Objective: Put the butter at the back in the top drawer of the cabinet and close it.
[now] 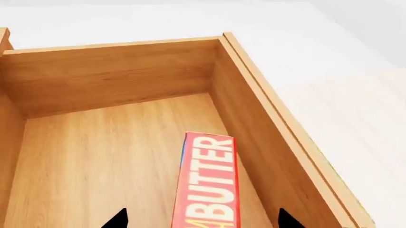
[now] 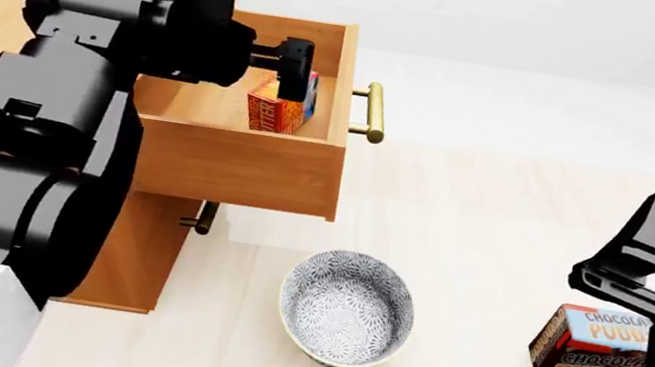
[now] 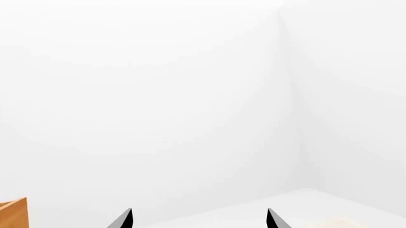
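Observation:
The cabinet [image 2: 138, 253] stands at the left with its top drawer [image 2: 240, 166] pulled out, brass handle [image 2: 370, 113] facing right. The butter [image 2: 276, 111] stands inside the drawer near its front wall. In the left wrist view the butter [image 1: 206, 185] rests on the drawer floor [image 1: 114, 161], close to one side wall. My left gripper [image 1: 203, 219] hangs over it, open, with a gap between each fingertip and the box. In the head view the left gripper [image 2: 301, 79] is just above the butter. My right gripper [image 2: 633, 246] points upward at the right, open and empty, and the right wrist view shows this gripper [image 3: 198, 219] against white wall.
A patterned bowl [image 2: 348, 310] sits on the pale table in front of the cabinet. A chocolate pudding box [image 2: 587, 350] lies at the right beside my right arm. A lower drawer handle [image 2: 200, 217] shows under the open drawer.

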